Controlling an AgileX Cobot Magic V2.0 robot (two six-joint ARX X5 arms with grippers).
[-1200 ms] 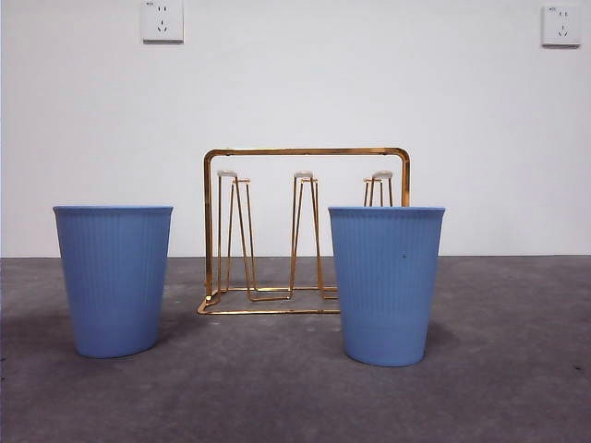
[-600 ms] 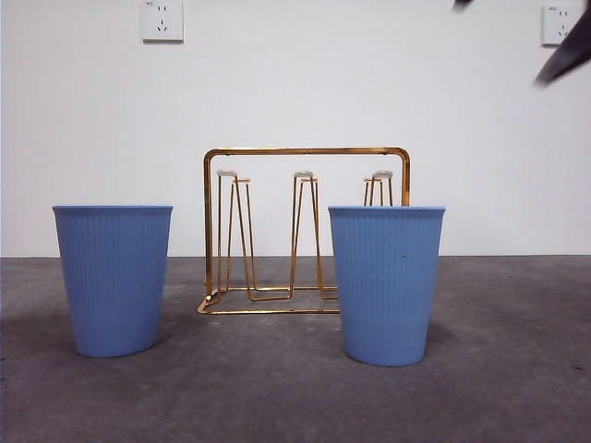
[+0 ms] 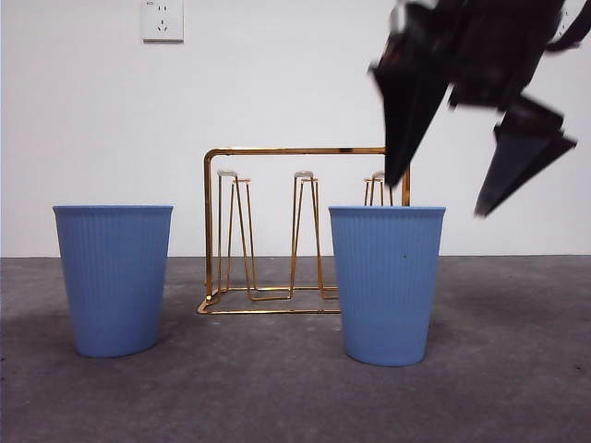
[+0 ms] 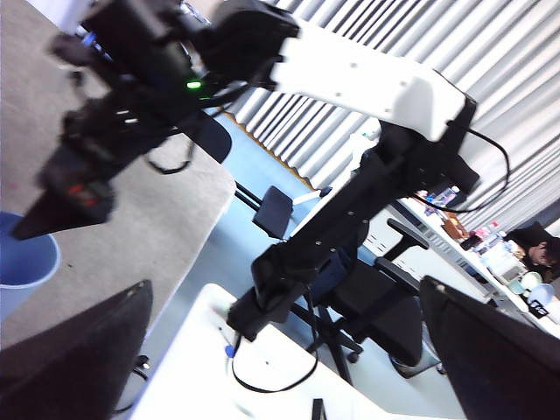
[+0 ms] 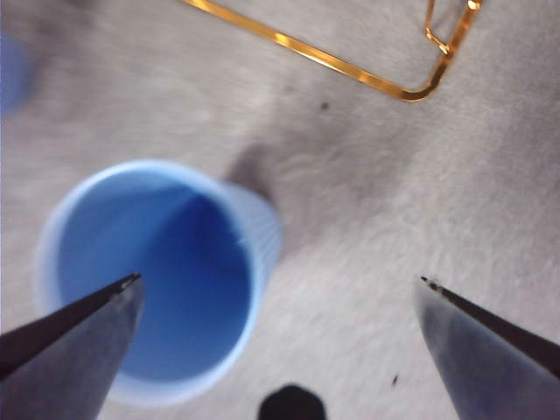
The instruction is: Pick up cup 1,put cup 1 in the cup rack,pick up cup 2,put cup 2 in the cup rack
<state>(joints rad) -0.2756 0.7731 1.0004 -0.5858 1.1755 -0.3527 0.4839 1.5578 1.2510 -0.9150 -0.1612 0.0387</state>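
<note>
Two blue ribbed cups stand upright on the grey table, one at the left (image 3: 113, 277) and one at the right (image 3: 386, 281); which is cup 1 cannot be told. The gold wire cup rack (image 3: 305, 152) stands behind and between them. My right gripper (image 3: 440, 197) hangs open just above the right cup's rim, a little to its right. In the right wrist view this cup (image 5: 157, 271) lies below the left jaw of the open gripper (image 5: 280, 280), with the rack's base wire (image 5: 350, 74) beyond. My left gripper (image 4: 284, 287) is open and empty, away from the table.
The white wall behind carries a power socket (image 3: 162, 20). In the left wrist view the right arm (image 4: 350, 79) reaches over the table, and a cup's rim (image 4: 22, 271) shows under its gripper. Office chairs stand beyond the table's edge.
The right arm has come down from the top right corner. It went from a small dark tip to a large open gripper just above the right cup. Cups and rack have not moved.
</note>
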